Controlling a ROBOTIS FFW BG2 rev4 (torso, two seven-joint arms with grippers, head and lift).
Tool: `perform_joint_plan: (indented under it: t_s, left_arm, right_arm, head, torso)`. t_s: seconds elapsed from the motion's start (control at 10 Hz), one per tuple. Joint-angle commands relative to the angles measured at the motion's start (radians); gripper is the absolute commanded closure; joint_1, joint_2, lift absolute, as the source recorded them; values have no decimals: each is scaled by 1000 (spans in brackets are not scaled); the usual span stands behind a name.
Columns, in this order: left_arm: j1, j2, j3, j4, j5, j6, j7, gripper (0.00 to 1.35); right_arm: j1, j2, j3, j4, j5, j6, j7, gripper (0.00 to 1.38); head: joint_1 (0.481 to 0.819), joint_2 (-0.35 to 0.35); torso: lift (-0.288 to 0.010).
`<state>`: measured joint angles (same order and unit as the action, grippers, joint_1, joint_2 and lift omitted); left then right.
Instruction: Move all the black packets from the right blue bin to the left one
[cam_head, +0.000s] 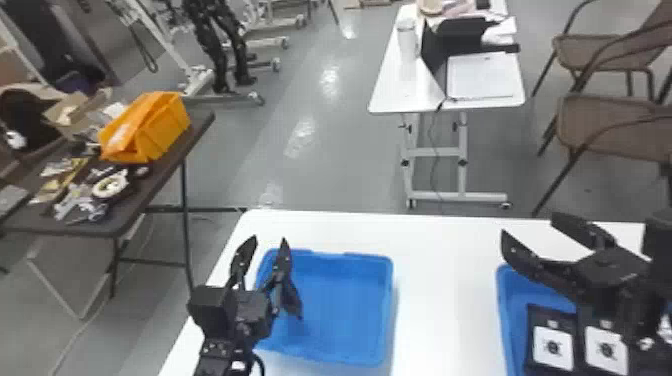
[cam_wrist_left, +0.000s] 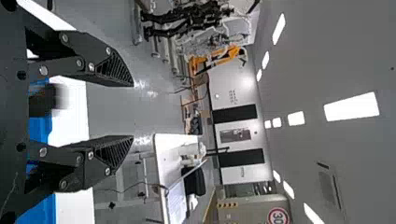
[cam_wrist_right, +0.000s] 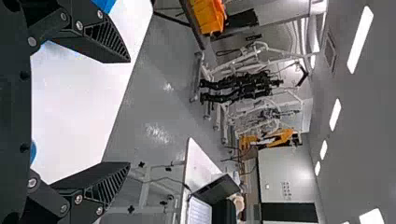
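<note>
Black packets (cam_head: 552, 347) lie in the right blue bin (cam_head: 510, 300), two of them plainly visible side by side with white labels face up; whether they touch cannot be determined. The long axis of each runs roughly toward and away from the robot, a short end facing the far side of the tabletop (cam_head: 445, 280); near ends are cut off by the head view's lower edge. More of the bin's contents are partly hidden by the right arm. The right gripper (cam_head: 529, 227) is above the far part of this bin, pointing forward and somewhat left, fingers wide apart. The left blue bin (cam_head: 389, 310) sits well apart from it on the same white tabletop. The left gripper (cam_head: 269, 239) is over that bin's left side, pointing forward, fingers apart. Beyond, to the left, an orange container (cam_head: 160, 127) rests on a dark table (cam_head: 200, 122); a white table (cam_head: 405, 95) stands ahead, with brown chairs (cam_head: 600, 125) to its right.
</note>
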<state>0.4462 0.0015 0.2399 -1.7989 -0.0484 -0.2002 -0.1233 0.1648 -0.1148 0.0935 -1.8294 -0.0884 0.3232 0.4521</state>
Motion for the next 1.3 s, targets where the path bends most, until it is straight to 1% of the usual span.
perform_joint_plan:
  t_s: [0.0,0.1,0.2,0.3,0.4,0.5,0.7,0.8,1.0,1.1,1.2]
  left_arm:
    - [-17,-4,-21,39,73,-61,-22,157]
    - [-12,-4,-36,26,73,-61,-16,248]
    - [-3,-4,-33,6,76,-54,-16,283]
    - [2,-4,-21,-16,53,-54,-18,285]
    - [5,-4,-11,-31,39,-50,-24,285]
    - [5,-4,-7,-31,28,-76,-24,285]
    - [8,-4,-2,-31,16,-82,-24,291]
    - [9,-4,-1,-31,15,-77,-24,291]
    - [12,-4,-2,-31,18,-73,-24,291]
    - [9,-4,-5,-31,18,-76,-24,291]
    - [8,-4,-8,-31,16,-73,-24,291]
  right_arm:
    - [70,20,-43,-39,48,10,-9,263]
    - [125,43,-83,-59,64,10,-36,263]
    - [176,64,-121,-74,67,8,-72,263]
    - [229,81,-144,-83,41,0,-128,262]
    - [272,93,-150,-76,-24,-4,-194,263]
    - [295,93,-152,-50,-105,-16,-242,262]
    - [332,93,-152,-30,-195,-29,-322,259]
    - [352,93,-152,-24,-209,-46,-359,259]
    - [332,92,-149,4,-220,-41,-394,260]
    - [311,92,-140,-1,-198,-10,-421,263]
    - [277,86,-126,16,-186,22,-438,262]
  head:
    - [695,273]
    - [695,249]
    - [695,220]
    - [695,190]
    - [695,175]
    - [695,155]
    - [695,145]
    - [695,142]
    - [695,135]
    - [695,132]
    - [695,127]
  torso:
    - [0]
    - [0]
    - [0]
    - [0]
    - [0]
    - [0]
    - [0]
    - [0]
    - [0]
    - [0]
    - [0]
